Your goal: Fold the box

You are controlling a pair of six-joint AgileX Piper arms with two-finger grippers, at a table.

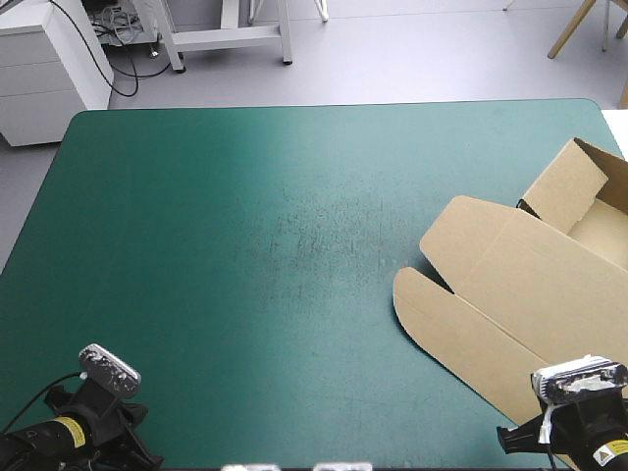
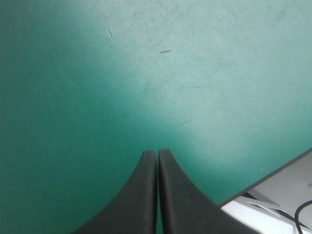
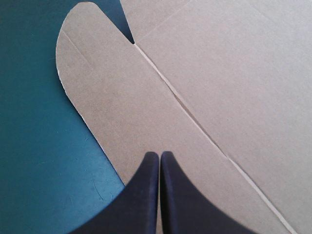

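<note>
Right tool (image 3: 159, 154) was clenched, empty, above a flat flap of the box (image 3: 209, 78); left tool (image 2: 157, 152), clenched, stood over desk (image 2: 146, 73) well apart

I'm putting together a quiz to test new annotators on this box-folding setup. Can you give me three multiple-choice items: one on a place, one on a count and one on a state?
1. Where on the table does the box lie?
A) at the left edge B) in the middle C) at the right side
2. How many grippers have brown board under them?
A) none B) one C) both
3. How do the fingers of the right gripper stand?
A) wide apart B) shut C) out of sight

Answers:
1 C, the high view shows the box by the right edge.
2 B, only the right gripper is over board, while the left gripper is over bare teal-green cover.
3 B, they meet in one pointed arch.
</note>
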